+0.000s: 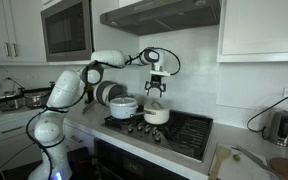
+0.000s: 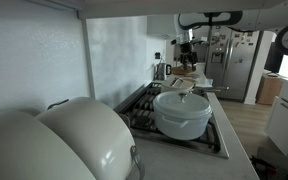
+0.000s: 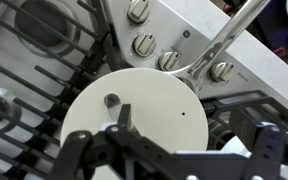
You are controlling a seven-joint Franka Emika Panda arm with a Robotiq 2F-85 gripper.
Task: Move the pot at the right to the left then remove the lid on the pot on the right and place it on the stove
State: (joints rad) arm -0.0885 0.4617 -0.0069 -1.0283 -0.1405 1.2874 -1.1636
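The lid, a flat cream disc with an arched metal handle in the wrist view, lies closed on the pot. The pot sits on the stove, just beside the wider domed pot and close to the row of knobs. A long metal handle runs out from the pot's rim across that row. The gripper hangs directly above, its jaws apparently spread and holding nothing.

The lid's handle gives only a narrow bar to grip. Closing slightly off it would likely let the fingers skid across the disc, tilting the lid or nudging the pot along the grates. A careless descent could also catch the long handle and spin the pot toward its neighbour.
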